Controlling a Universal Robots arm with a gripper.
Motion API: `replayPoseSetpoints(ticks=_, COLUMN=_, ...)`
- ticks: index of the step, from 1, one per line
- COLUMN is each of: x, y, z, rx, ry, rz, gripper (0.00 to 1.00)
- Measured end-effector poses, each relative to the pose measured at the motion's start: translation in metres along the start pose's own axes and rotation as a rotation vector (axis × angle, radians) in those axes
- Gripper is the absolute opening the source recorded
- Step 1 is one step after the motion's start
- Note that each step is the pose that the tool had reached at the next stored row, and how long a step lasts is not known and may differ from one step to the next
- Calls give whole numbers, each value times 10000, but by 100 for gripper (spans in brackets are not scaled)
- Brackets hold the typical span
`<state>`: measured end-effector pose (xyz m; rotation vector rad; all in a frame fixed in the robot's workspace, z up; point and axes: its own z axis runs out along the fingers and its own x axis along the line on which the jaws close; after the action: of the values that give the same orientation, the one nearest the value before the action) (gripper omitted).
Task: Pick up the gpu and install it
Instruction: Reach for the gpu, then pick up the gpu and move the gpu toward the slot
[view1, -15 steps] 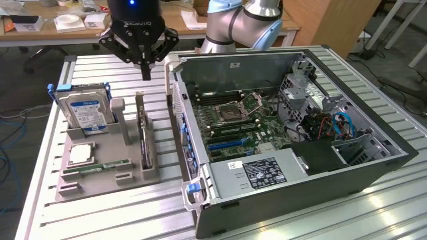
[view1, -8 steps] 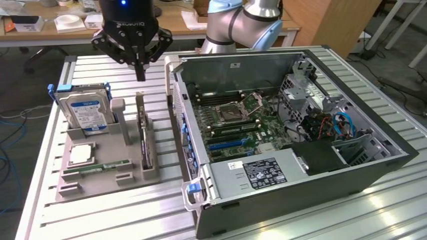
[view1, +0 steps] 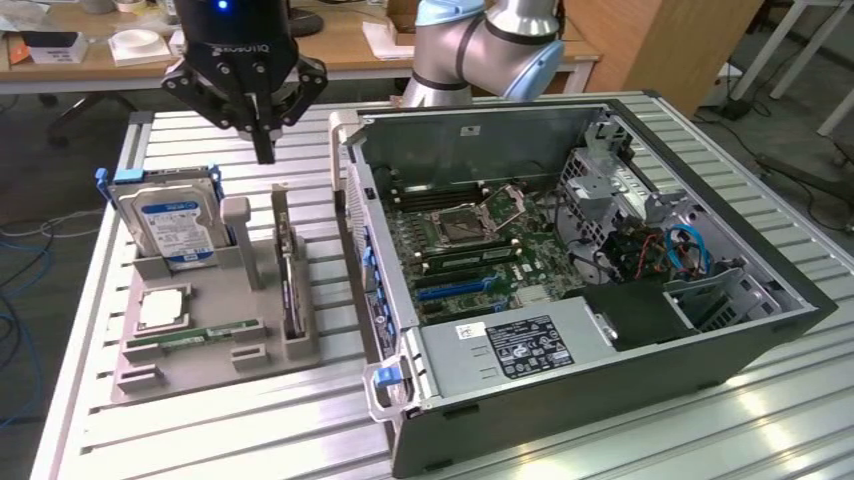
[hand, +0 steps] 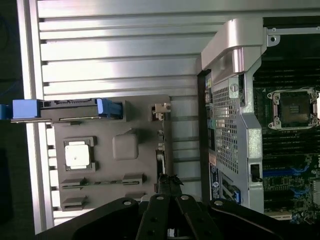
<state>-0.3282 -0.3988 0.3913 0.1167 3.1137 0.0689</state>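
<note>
Hovering over the far end of the tray (view1: 200, 362), the gripper (view1: 264, 150) is seen in the exterior view with its fingers pressed together and nothing held between them. The gpu (view1: 286, 270) is stood on edge in a narrow slot along the tray's side nearest the case (view1: 601, 395), and it is untouched. The fingertips are held above the slot's far end, apart from the card. The drive (view1: 167, 225) is stood upright further to the exterior view's left, and a chip (view1: 160, 310) and a stick (view1: 207, 335) are laid flat nearer the camera. The case is laid open on the exterior view's right.

In the wrist view the closed gripper (hand: 170, 185) is looked past to the tray (hand: 145, 145) below. The gpu (hand: 160, 152) is shown edge-on as a thin dark line beside the case (hand: 235, 45), and the fingertips are lined up nearly over it. The drive (hand: 70, 106) and chip (hand: 77, 155) are set well to one side.

The step in hand is judged to be the approach for the pick. It is done well if the jaws are parted before the card is reached, the fingers are set astride the thin edge, and the descent is kept plumb so that the slot walls are not struck. Bare board should be gripped rather than mounted parts.
</note>
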Motion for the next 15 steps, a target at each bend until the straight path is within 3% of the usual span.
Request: replayPoseSetpoints(ticks=15, x=39, y=-3, z=-1, rx=1, ry=0, rz=-1, gripper=10)
